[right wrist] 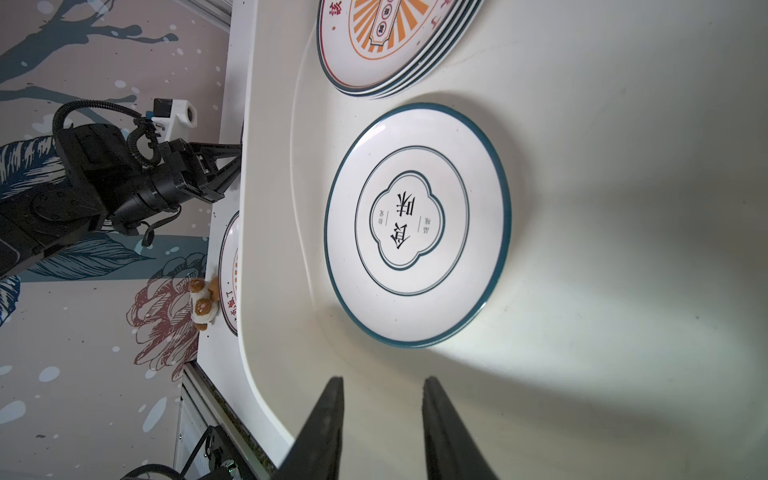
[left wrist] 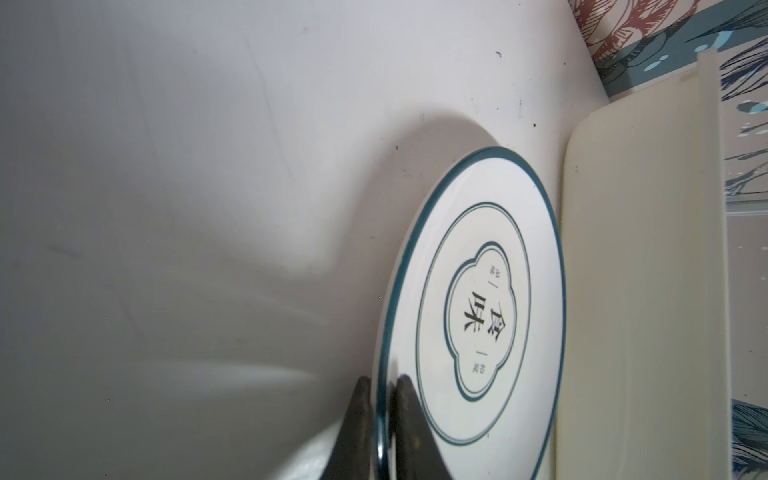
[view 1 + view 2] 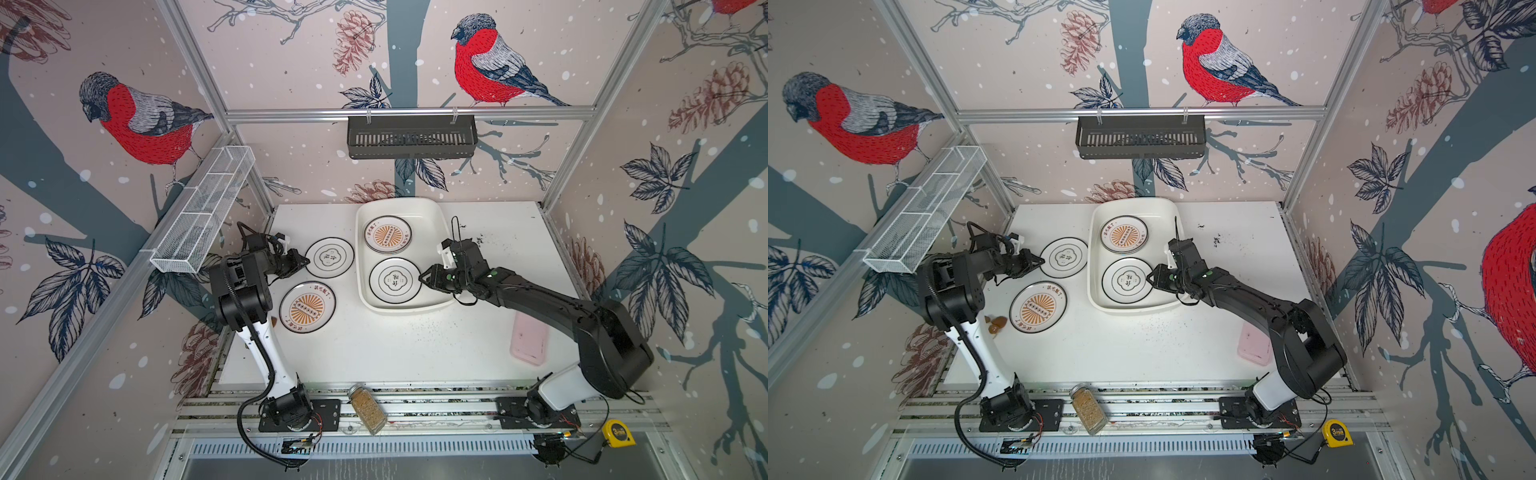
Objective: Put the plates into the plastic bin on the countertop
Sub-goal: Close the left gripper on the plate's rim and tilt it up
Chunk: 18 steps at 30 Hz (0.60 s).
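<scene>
Pinching, with the left hand, jaws clamped on its rim, a cloud-emblem plate lying on the white counter, just beside the left wall of the plastic bin. Holding the right hand over the bin's right side, jaws apart and gripping nothing, near a matching plate lying flat inside. Sitting at the bin's far end: a stack of 4 sunburst plates. Lying on the counter by the left arm, apart from the bin: 1 lone sunburst plate.
</scene>
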Motion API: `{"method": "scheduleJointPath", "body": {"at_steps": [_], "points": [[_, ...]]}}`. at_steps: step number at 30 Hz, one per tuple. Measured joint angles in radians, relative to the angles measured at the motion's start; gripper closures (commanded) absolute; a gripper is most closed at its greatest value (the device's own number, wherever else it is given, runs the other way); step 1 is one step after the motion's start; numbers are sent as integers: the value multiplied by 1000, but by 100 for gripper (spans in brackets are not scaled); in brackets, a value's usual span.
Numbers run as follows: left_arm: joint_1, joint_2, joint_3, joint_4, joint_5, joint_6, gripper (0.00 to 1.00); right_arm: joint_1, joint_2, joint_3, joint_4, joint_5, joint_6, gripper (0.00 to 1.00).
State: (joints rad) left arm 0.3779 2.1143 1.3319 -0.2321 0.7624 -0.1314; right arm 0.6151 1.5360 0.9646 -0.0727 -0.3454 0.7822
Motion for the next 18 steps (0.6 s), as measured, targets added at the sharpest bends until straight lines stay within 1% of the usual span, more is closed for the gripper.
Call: {"method": "scheduleJointPath", "body": {"at_steps": [3, 5, 10, 18], "points": [[0, -10, 0, 0, 33, -26, 93, 0, 1, 0, 2, 0, 0, 66], [0, -23, -2, -1, 29, -34, 94, 0, 1, 0, 3, 0, 1, 66], [-1, -47, -4, -1, 21, -52, 100, 0, 1, 0, 5, -1, 3, 66], [-1, -116, -19, -1, 4, -82, 100, -1, 3, 0, 9, -7, 3, 66]]}}
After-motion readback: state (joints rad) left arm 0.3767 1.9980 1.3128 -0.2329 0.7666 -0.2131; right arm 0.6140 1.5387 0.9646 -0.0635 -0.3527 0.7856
